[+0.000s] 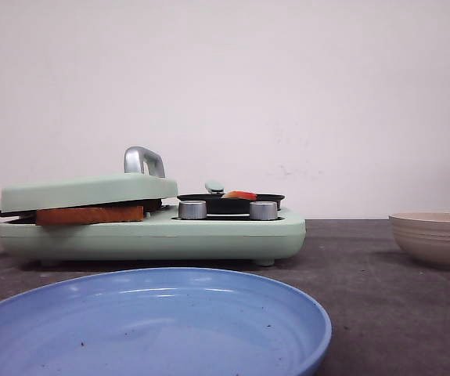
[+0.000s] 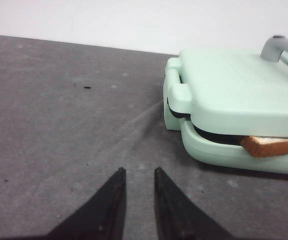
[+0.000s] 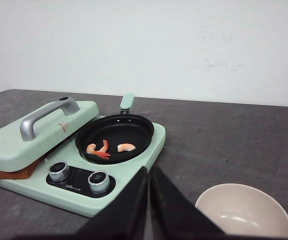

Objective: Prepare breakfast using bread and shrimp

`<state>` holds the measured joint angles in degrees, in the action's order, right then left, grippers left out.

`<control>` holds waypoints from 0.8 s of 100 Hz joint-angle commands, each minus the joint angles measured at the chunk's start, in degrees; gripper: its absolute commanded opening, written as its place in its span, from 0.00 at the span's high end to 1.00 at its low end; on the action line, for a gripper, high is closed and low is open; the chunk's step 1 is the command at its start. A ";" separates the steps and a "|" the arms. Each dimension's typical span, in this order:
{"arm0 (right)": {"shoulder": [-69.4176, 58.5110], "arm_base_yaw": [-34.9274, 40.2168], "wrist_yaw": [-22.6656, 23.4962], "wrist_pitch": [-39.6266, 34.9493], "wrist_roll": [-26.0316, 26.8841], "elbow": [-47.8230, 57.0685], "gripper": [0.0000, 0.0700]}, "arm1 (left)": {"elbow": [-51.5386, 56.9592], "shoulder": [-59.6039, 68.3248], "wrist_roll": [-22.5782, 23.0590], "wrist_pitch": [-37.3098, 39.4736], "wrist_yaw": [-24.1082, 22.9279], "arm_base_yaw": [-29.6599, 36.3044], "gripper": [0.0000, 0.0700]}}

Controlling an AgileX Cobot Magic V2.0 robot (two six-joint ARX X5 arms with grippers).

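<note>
Bread (image 1: 89, 214) clamped under lid (image 1: 88, 190); I risk scorching it (left gripper (image 2: 136, 172) slightly parted, right gripper (image 3: 148, 171) closed, both empty).

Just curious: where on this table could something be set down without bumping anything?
Bare table lies left of the green cooker, and between the cooker and the beige bowl. The blue plate is empty. The pan holds shrimp.

Matt grey counter (image 1: 365, 258), rough, speckled. Smooth mint plastic cooker (image 1: 162, 235); brushed-metal handle (image 3: 46, 117), shiny knobs (image 3: 98, 181). Black non-stick pan (image 3: 114, 137). Glossy blue plate (image 1: 154, 325). Satin beige bowl (image 3: 244, 212).
</note>
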<state>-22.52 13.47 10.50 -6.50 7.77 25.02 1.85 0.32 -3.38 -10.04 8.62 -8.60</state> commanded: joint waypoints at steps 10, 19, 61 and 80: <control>-0.11 0.15 0.00 0.72 0.50 0.44 1.00 | -1.07 -0.15 4.44 -0.22 -1.07 0.00 0.98; -0.11 0.15 0.00 0.72 0.50 0.44 1.00 | -1.07 -0.15 4.39 -0.24 -1.09 0.00 0.98; -0.11 0.15 0.00 0.70 0.50 0.44 1.00 | -1.05 -0.15 4.39 -0.24 -1.11 -0.02 0.98; -0.11 0.15 0.00 0.70 0.50 0.44 1.00 | -1.05 -0.15 4.39 -0.24 -1.11 -0.02 0.98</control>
<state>-22.52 13.47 10.50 -6.52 7.77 25.02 1.85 0.30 0.51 -10.09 7.62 -8.56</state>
